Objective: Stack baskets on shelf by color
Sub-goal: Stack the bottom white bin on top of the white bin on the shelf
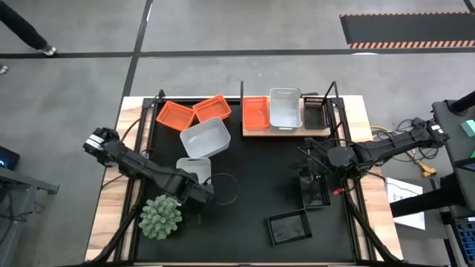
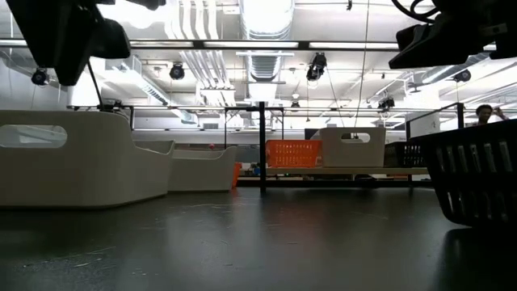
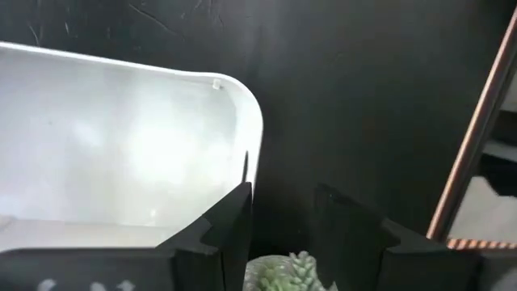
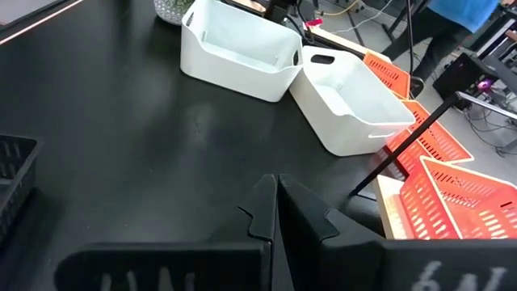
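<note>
Left claw (image 3: 283, 234) stands wide beside a white basket (image 3: 121, 153), its wall not yet between the fingers. It should straddle the wall squarely before closing. Right claw (image 4: 276, 206) is shut, empty.

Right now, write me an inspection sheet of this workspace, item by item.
Surface: black table mat on a wooden table.
Job's things: shelf holds an orange basket, a white basket and a black basket; two orange baskets, two white baskets and two black baskets sit on the mat.
Clutter: green spiky plant.
Grippers: left gripper open at the rim of the near white basket; right gripper shut, empty, above the mat.
Cables: loose leads beyond the table's right edge.
Surroundings: concrete floor; a person's leg.
</note>
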Controlling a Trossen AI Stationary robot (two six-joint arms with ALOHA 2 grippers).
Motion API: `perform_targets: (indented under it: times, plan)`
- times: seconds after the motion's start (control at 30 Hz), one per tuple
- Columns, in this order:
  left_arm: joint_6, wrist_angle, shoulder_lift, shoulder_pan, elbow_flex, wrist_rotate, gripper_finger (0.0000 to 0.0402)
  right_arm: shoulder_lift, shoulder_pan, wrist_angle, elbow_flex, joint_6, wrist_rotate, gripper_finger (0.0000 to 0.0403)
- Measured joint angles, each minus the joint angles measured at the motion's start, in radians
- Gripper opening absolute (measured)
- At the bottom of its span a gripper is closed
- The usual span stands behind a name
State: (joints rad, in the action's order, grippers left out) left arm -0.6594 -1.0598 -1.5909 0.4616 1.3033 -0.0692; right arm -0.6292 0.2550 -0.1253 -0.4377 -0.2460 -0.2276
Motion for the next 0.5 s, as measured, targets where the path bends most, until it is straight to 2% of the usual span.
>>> perform_targets:
  times: [0.37,0.5]
  plan:
    - [0.12,-0.007,-0.051,0.004,-0.008,-0.002,0.0124,0.001,0.0,-0.002,0.0,-0.008,0.0,0.0008]
    - [0.116,-0.004,-0.052,0.004,-0.028,-0.003,0.0154,0.001,0.0,-0.011,0.0,-0.008,0.001,0.0008]
